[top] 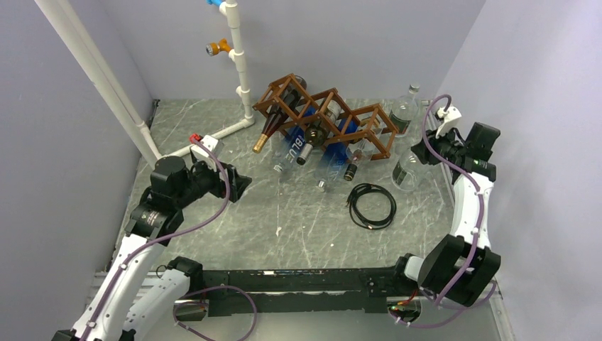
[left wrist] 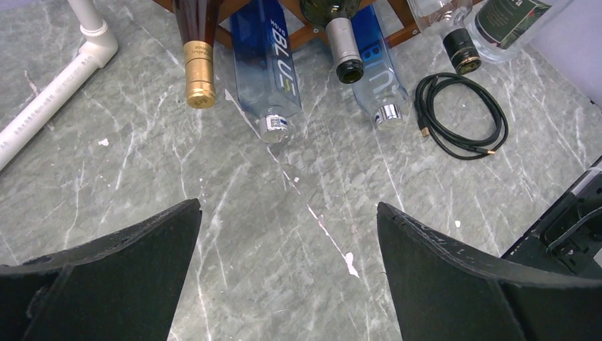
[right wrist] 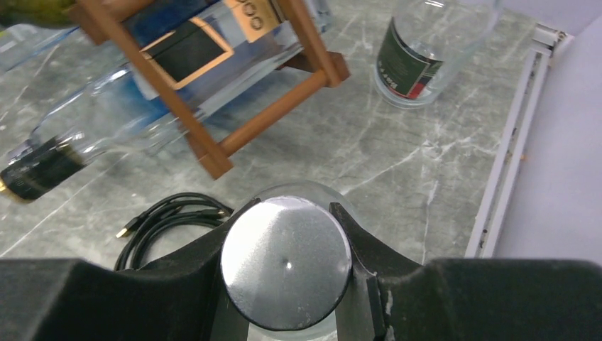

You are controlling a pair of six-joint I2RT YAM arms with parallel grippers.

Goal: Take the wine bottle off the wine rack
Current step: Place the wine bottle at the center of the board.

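Clamping right pincer on round silver cap, clear glass bottle, left pincer gaping

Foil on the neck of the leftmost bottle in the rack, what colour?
Gold. The foil shows best in the left wrist view.

brown wooden lattice wine rack | grey white-veined stone desk | silver-capped clear glass bottle | blue-tinted glass bottles | black coiled cable
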